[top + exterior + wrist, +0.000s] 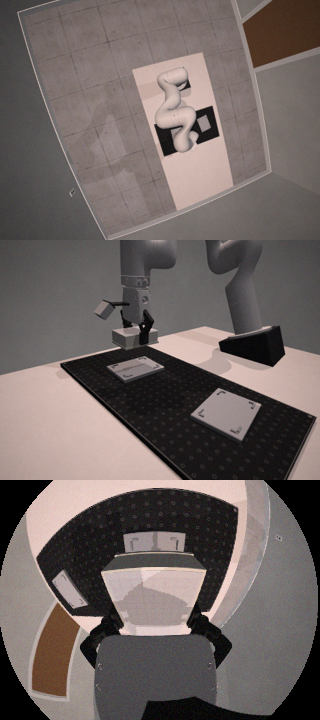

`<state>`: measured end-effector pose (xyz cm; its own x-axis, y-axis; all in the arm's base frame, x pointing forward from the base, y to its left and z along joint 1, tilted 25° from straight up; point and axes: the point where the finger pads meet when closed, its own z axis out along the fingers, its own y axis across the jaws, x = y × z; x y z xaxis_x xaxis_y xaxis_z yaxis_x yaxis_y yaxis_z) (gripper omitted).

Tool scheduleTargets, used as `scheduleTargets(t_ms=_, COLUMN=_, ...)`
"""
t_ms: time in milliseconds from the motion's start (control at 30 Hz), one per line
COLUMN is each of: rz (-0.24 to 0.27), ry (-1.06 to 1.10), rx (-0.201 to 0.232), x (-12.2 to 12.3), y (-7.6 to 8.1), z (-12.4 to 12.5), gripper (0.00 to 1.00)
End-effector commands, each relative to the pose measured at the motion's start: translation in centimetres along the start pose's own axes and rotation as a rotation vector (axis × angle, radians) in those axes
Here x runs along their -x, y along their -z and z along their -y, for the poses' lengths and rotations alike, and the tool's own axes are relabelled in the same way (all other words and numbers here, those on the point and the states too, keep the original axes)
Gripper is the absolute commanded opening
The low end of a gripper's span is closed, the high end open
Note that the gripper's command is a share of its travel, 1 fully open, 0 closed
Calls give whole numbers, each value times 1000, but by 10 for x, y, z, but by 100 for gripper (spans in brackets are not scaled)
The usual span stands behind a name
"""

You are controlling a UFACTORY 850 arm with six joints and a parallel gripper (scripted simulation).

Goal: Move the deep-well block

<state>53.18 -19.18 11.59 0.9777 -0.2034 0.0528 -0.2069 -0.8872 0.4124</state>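
From the top view, the arm point(173, 103) hid the tool, the deep-well block and most of one plate nest point(175, 130). In the exterior view the frame's upper edge cut off the arm's upper links, and the breadboard point(165, 400) ran off the bottom. We could not read any A1 corner mark; the locators point(236, 430) were too small.

One deep-well block point(128, 337) is in view, along with two grey plate nests: one point(135, 368) lies under the block, the other point(227, 412) apart. Each nest carries four corner locators. There is one black perforated board point(160, 405), one arm point(242, 299) and one black pedestal point(268, 348).
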Motion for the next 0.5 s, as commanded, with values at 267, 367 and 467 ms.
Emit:
scheduleTargets(t_ms=267, rz=-2, ry=0, rx=0, x=-1, y=-9, z=0, gripper=0)
scheduleTargets(t_ms=367, rz=-2, ry=0, rx=0, x=-1, y=-14, z=0, gripper=0)
scheduleTargets(t_ms=467, rz=-2, ry=0, rx=0, x=-1, y=-19, z=0, gripper=0)
